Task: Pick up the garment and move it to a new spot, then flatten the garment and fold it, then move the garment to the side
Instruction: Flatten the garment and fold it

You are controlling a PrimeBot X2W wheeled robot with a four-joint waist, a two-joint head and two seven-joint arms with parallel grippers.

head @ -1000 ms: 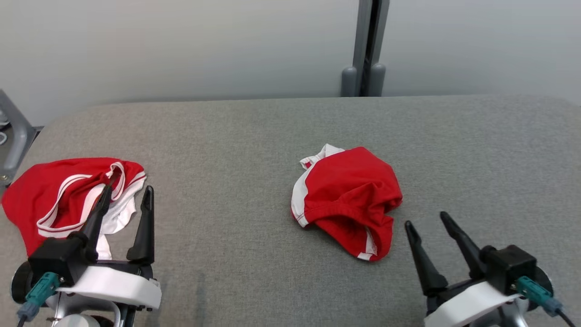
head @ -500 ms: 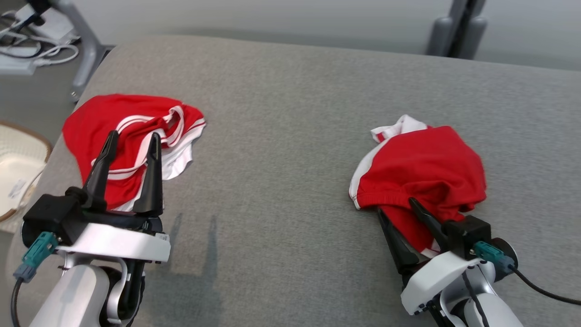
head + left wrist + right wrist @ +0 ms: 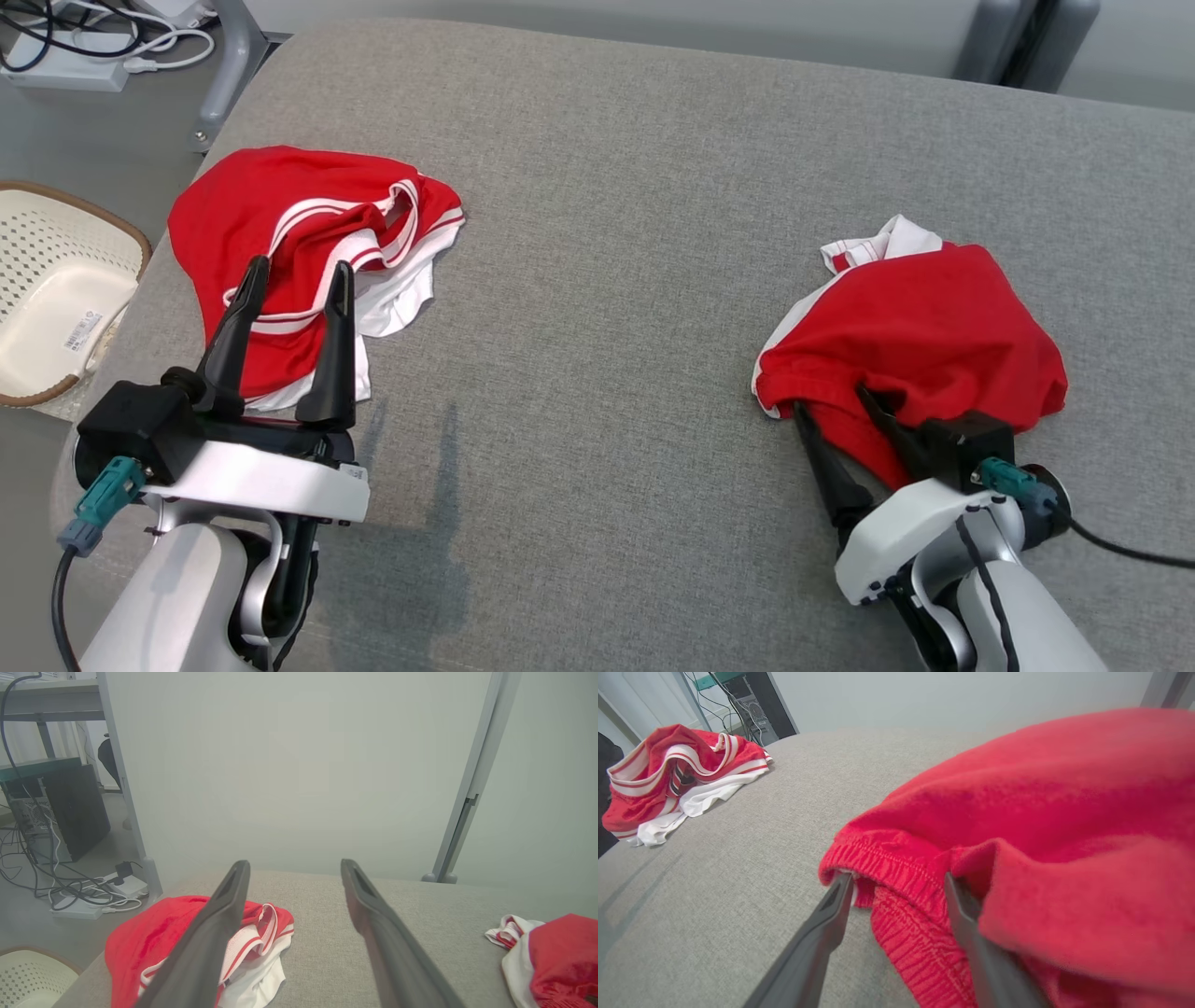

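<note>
A crumpled red garment (image 3: 915, 317) with a white side panel lies on the right of the grey padded table (image 3: 607, 233). My right gripper (image 3: 834, 406) is open at its near edge. In the right wrist view the right gripper (image 3: 899, 882) straddles the garment's (image 3: 1041, 788) elastic hem, one finger under a red fold. A second red garment (image 3: 271, 201) with white stripes lies at the table's left. My left gripper (image 3: 300, 271) hovers open above its near part. The left wrist view shows the left gripper (image 3: 294, 865) empty, with the striped garment (image 3: 145, 933) below it.
A cream perforated basket (image 3: 56, 233) sits on the floor off the table's left edge. Cables and a power strip (image 3: 65, 70) lie on the floor beyond it. A grey post (image 3: 1027, 47) stands behind the table at the far right.
The head camera has tilted down and turned left. My right gripper has moved forward, from short of the garment to straddling its hem. Both grippers stay open.
</note>
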